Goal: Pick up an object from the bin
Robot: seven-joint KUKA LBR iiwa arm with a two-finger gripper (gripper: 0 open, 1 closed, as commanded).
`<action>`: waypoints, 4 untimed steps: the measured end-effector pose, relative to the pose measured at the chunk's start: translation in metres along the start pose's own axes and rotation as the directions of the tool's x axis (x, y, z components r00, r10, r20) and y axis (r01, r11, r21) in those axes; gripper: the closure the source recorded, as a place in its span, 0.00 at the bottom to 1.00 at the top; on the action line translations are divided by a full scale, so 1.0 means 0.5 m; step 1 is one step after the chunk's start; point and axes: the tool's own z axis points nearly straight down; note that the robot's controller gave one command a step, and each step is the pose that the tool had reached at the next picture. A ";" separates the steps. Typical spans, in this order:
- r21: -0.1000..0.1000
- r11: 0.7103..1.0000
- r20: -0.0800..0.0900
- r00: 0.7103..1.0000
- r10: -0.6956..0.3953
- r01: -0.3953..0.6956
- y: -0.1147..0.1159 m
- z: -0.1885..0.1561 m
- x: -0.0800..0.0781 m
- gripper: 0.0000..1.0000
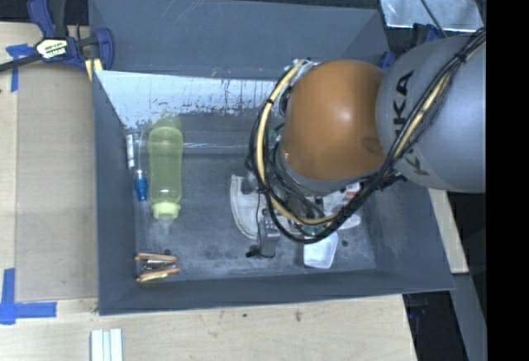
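Where the arm [438,103] reached in from the right, its orange cover [335,120] and looped cables [266,124] hid much of the middle of the grey bin [231,29]. Below the cover, the claw [264,245] was down near the bin floor, close to the front wall and a little right of centre. Whether it was apart or together could not be told. Just left of the claw lay a crumpled white thing [244,206], partly under the arm; whether the two touched could not be told. A smaller white scrap [321,254] lay just right of the claw, by the front wall. Well apart, on the left side, a pale yellow-green bottle [165,165] lay lengthwise with its cap toward the front. A thin, partly blue pen [140,184] lay just beside the bottle on its left. A wooden peg [157,267] lay in the front left corner.
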 end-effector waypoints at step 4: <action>-0.003 0.996 0.008 0.996 -0.089 0.089 -0.228 0.294 -0.141 0.00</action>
